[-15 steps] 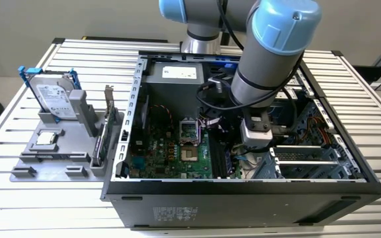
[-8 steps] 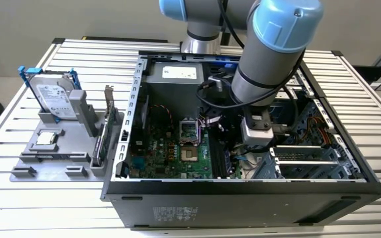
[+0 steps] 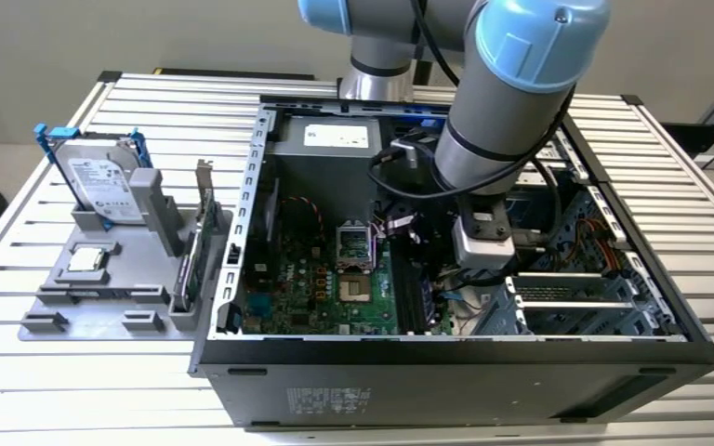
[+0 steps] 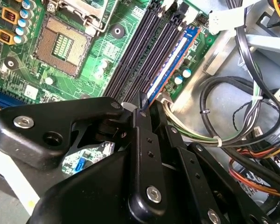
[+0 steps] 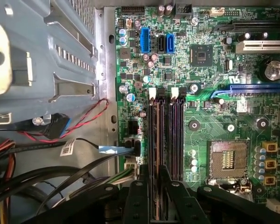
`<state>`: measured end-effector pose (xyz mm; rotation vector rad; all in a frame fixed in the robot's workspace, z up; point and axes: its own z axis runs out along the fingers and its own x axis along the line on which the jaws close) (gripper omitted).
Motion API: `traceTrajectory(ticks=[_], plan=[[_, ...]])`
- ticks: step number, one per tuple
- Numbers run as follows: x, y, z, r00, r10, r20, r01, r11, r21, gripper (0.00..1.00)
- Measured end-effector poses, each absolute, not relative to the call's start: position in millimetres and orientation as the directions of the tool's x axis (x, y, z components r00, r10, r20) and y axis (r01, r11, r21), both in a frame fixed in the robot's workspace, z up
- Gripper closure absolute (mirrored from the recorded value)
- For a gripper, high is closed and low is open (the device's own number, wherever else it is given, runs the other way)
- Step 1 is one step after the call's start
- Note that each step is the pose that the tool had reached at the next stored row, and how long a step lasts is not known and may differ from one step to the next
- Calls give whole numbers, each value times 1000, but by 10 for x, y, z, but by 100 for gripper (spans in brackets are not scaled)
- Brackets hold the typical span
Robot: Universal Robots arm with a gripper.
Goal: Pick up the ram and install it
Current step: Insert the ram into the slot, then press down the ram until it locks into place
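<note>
Exterior view: the arm is reaching down into the open black computer case on the slatted metal table, with the gripper sitting low over the green motherboard, close to the memory slots; beside the case, toward the exterior view's left, a grey holder tray is carrying a silver hard drive with blue rails and an upright card with a metal bracket. Second wrist view: the black matte fingers are standing spread open over the thin edge of the ram, a long narrow stick with a blue-white top edge, sitting in the outermost of the dark parallel memory slots, next to bundled cables; the square CPU socket is showing bare gold pins. First wrist view: the slots are running straight away from the finger links, white latches at their far ends, and the ram is hard to tell apart from the slot here; grey perforated drive cage and red-black wires are lying beside the board.
</note>
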<state>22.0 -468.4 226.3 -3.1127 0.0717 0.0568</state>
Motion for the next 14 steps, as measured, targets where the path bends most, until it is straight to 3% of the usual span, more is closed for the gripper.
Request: traceTrajectory(ticks=[5,6,14], plan=[[220,-4684,2289,998,-46,-37,-47,-999,-27,0],[221,-4684,2294,998,-46,-37,-47,-999,-27,100],[221,-4684,2332,998,-45,-37,-46,-999,-27,100]])
